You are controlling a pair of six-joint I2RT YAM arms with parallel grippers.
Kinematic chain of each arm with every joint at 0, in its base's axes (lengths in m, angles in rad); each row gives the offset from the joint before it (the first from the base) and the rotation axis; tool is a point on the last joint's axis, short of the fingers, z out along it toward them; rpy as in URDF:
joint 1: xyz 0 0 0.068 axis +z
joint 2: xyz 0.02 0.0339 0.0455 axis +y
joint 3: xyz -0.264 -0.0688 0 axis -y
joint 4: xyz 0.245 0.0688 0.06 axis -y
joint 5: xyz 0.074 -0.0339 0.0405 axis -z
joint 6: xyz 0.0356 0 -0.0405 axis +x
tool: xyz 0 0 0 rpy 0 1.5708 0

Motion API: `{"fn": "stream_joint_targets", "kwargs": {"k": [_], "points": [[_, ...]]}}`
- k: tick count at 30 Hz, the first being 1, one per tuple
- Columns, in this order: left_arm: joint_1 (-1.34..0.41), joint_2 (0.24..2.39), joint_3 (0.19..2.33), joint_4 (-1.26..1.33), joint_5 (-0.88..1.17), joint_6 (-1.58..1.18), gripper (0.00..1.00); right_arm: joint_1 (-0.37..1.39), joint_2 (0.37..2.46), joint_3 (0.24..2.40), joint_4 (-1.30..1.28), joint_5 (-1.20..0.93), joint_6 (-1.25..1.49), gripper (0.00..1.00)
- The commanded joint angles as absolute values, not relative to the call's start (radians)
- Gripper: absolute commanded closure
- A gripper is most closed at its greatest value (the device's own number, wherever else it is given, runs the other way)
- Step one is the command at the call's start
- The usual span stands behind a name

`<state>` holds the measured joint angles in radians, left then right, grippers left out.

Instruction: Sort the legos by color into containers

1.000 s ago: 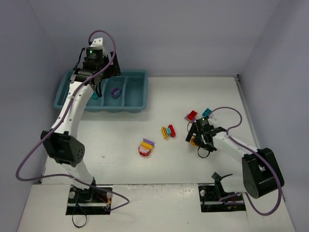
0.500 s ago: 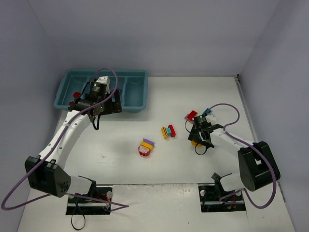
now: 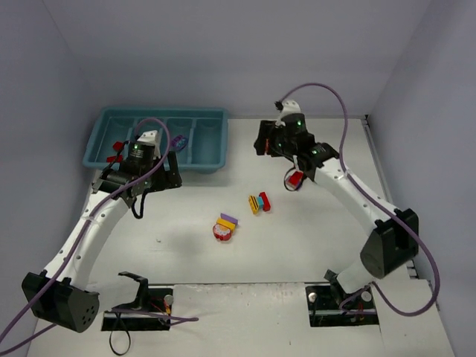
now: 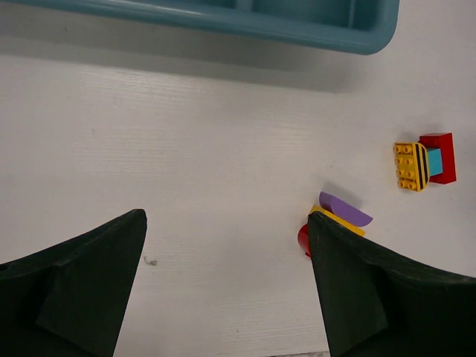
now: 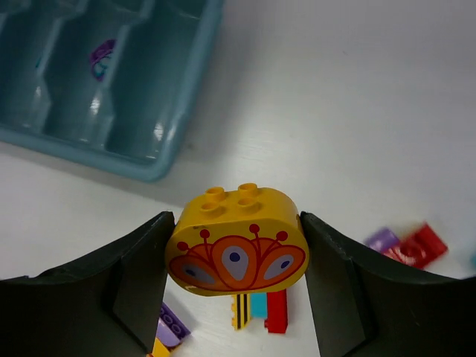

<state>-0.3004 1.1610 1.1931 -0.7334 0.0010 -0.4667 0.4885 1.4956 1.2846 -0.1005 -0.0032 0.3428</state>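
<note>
Item: yellow brick [image 5: 236, 249], clamped between the fingers of my right gripper [image 5: 235, 260]
Held above the tabletop [image 3: 312, 245] toward its far edge, right of the tray [image 3: 216, 160]; purple piece [image 3: 178, 141] in the third compartment from the left; other legos [image 3: 259, 201] mid-tabletop; my left gripper [image 4: 227, 223] spread wide, empty, by the tray's near rim

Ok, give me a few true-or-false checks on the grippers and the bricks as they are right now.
The right gripper is shut on a yellow brick. True.
The left gripper holds a brick. False: it is open and empty.
A purple piece lies in the tray. True.
The yellow-teal-red stack sits in the tray. False: it lies on the table, apart from the tray.
</note>
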Motion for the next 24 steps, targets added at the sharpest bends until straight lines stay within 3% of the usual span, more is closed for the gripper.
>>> {"fn": "stream_joint_targets", "kwargs": {"k": [1, 8, 14, 19, 24], "points": [[-0.301, 1.121, 1.197, -0.75, 0.029, -0.486, 0.18, 0.528, 1.685, 1.495, -0.04, -0.15, 0.137, 1.0], [-0.301, 1.097, 1.232, -0.81, 0.023, -0.495, 0.18, 0.597, 2.037, 1.894, -0.035, -0.255, 0.015, 0.97], [-0.301, 1.052, 1.21, -0.833, 0.035, -0.518, 0.18, 0.621, 2.316, 2.176, -0.035, -0.242, 0.009, 0.85], [-0.302, 0.988, 1.178, -0.842, 0.02, -0.543, 0.18, 0.629, 2.445, 2.304, -0.012, -0.225, -0.015, 0.71], [-0.302, 0.945, 1.158, -0.857, 0.009, -0.561, 0.18, 0.629, 2.5, 2.322, 0.083, -0.175, -0.006, 0.37]]}}
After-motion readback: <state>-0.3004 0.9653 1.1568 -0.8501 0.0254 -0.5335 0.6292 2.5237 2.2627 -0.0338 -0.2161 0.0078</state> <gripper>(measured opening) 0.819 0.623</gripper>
